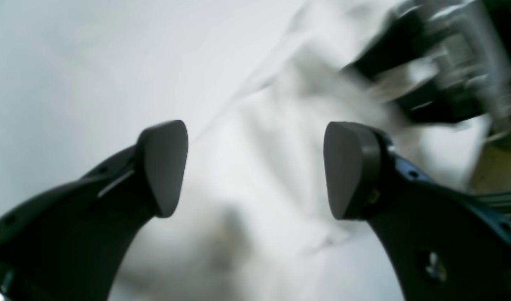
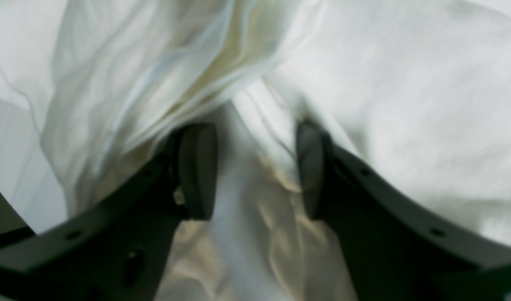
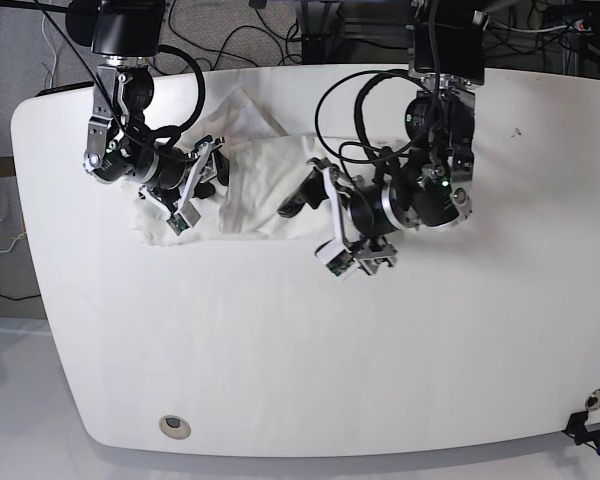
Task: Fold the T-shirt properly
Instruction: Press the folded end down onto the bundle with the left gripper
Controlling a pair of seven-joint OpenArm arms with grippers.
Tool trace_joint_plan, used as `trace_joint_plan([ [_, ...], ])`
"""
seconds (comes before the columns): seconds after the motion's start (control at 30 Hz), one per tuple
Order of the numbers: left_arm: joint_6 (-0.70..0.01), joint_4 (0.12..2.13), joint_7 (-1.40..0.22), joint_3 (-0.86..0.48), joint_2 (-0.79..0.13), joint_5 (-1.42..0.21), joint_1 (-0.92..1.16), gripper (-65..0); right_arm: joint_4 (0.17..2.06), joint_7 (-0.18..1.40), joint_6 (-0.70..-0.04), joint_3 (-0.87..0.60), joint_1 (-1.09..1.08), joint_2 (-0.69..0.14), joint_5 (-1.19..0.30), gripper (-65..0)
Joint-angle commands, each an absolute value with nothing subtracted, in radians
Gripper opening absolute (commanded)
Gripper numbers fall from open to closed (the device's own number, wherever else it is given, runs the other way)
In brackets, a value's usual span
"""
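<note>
Base view is showing a white rounded tabletop [image 3: 280, 350] with dark cables trailing over the floor behind it. A crumpled white cotton T-shirt [image 3: 255, 185] is lying bunched near the far edge, between the two arms; no print is showing legibly. The left pincer [image 1: 255, 169] is hanging with its grey pads [image 1: 165, 167] wide apart, cloth blurred beneath them. The right pincer [image 2: 257, 169] is standing parted, with folds of the shirt lying between and around its pads [image 2: 197, 169], not clamped.
</note>
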State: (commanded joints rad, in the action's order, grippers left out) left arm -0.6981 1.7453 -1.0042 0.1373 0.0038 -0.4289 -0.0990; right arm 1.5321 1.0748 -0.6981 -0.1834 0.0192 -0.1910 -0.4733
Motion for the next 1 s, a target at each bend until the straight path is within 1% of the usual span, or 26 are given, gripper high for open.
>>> trace_joint_plan([
  [0.07,-0.698,1.742,-0.997,0.134,-0.027,-0.427,-0.096,-17.0,1.532,1.075,-0.698,-0.183,0.019,-0.191,-0.473,-35.3],
  [0.17,-0.698,1.738,-0.944,0.140,-0.065,-0.423,-0.076,-17.0,1.532,1.075,-0.698,-0.183,0.018,-0.191,-0.473,-35.3],
  [0.33,-0.698,1.669,-0.874,0.148,-0.065,-0.318,-0.051,-17.0,1.532,1.075,-0.698,-0.182,0.015,-0.191,-0.473,-35.3],
  [0.43,-0.698,1.577,-0.819,0.185,-0.073,-0.308,-0.048,-17.0,1.540,1.075,-0.698,-0.185,0.012,-0.196,-0.476,-35.3],
  [0.57,-0.698,1.489,-0.742,0.194,-0.091,-0.308,-0.035,-17.0,1.543,1.095,-0.698,-0.188,-0.027,-0.200,-0.478,-35.5],
  [0.63,-0.698,1.461,-0.728,0.194,-0.097,-0.308,-0.035,-17.0,1.581,1.113,-0.698,-0.223,-0.038,-0.200,-0.478,-35.5],
  [0.7,-0.698,1.454,-0.728,0.194,-0.105,-0.309,-0.035,-17.0,1.618,1.142,-0.698,-0.246,-0.050,-0.200,-0.478,-35.5],
  [0.8,-0.698,1.461,-0.728,0.189,-0.105,-0.311,-0.021,-17.0,1.623,1.170,-0.698,-0.246,-0.064,-0.200,-0.478,-35.5],
  [1.0,-0.698,1.557,-0.731,0.188,-0.105,-0.311,-0.015,-17.0,1.626,1.170,-0.698,-0.246,-0.059,-0.194,-0.478,-35.5],
])
